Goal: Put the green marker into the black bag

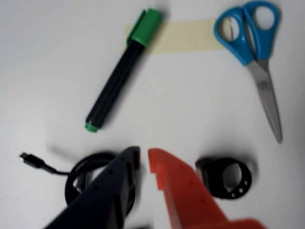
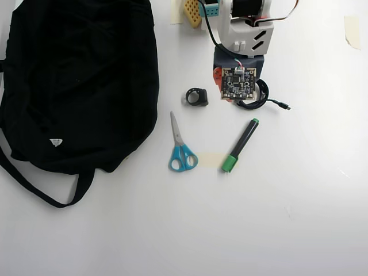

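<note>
On the white desk (image 2: 299,218), near the middle of the overhead view: green marker (image 2: 240,145), lying flat and diagonal, green cap touching a strip of beige tape (image 2: 210,160), small green end toward the arm. Untouched so far. Hand (image 1: 144,160) empty, jaws parted by a narrow gap, hovering short of the marker's small end, above a coiled black cable (image 1: 81,176) and beside a small black ring-like piece (image 1: 225,177). Best approach, probably: open wider, move forward over the mid-barrel, turn the jaws across the barrel rather than along it, descend squarely, close on the black barrel away from the cap. Worth avoiding: the blue-handled scissors (image 2: 180,148) lying just beside. Black bag (image 2: 75,86) well apart at the overhead view's left, soft and slumped; opening and contents not discernible, so mouth to be located before release.
</note>
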You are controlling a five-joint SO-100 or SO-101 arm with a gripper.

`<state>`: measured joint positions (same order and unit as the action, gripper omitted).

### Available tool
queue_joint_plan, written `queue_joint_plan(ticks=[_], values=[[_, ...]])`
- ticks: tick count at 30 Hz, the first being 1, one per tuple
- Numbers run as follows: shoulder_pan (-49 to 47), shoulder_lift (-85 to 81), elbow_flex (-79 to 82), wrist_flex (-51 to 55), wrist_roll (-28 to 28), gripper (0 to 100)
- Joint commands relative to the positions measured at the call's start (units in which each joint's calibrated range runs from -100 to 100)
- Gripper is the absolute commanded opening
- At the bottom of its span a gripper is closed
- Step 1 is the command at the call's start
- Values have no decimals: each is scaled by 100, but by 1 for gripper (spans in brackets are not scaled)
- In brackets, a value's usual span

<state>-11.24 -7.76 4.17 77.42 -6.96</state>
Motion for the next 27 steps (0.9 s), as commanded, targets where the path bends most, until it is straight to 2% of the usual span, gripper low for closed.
queue_joint_plan(ticks=[1,4,9,16,22,25,27], values=[[-43,-278,-273,88,-1,2],[-58,-278,-273,88,93,2],[-87,-278,-273,88,733,2],[-102,-278,-273,79,880,2],[-185,-278,-273,28,1582,2],[-215,-261,-273,19,1593,2],[-230,-244,-273,19,1409,2]])
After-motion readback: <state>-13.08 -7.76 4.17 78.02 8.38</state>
